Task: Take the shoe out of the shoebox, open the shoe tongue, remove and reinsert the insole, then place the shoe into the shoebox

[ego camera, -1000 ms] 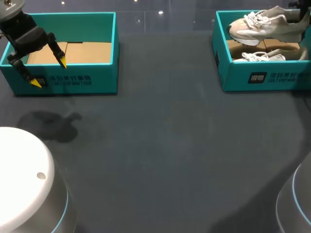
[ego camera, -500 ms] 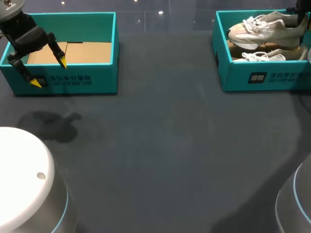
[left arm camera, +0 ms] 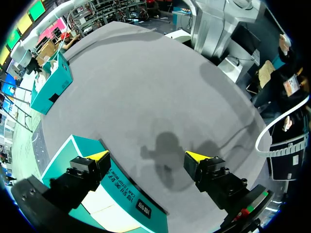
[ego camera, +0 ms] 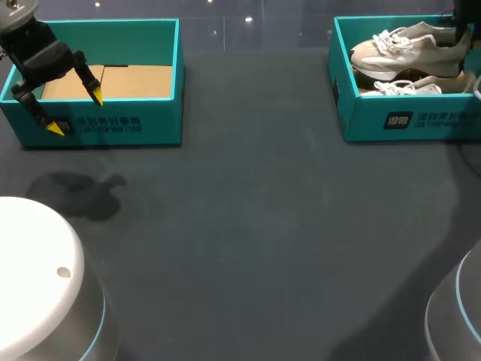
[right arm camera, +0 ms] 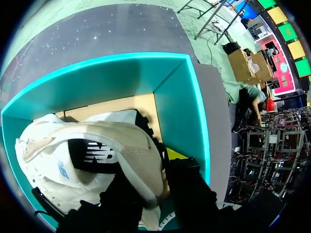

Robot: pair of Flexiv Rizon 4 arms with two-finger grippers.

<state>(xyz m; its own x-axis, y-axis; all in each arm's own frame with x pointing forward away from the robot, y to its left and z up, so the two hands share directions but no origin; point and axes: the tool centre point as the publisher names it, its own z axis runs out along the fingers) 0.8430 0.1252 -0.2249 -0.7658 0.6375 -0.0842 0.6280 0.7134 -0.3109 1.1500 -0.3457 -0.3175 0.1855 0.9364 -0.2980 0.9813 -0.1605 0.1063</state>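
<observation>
since a second ago the raised shoe (ego camera: 406,49) has turned and shifted slightly over the right shoebox (ego camera: 361,124); the left arm is unchanged. that box holds two shoes: the raised one and a second shoe (ego camera: 409,88) lying beneath it. the left shoebox (ego camera: 161,124) shows its cardboard floor. the right end effector (right arm camera: 155,167) pinches the raised shoe's heel. the left end effector (ego camera: 76,112) is spread wide, holding nothing, above its box's front wall. both boxes stand on the table (ego camera: 248,226).

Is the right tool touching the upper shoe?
Touching. In the right wrist view the right tool clamps the upper shoe at its heel, a finger on either side.
</observation>
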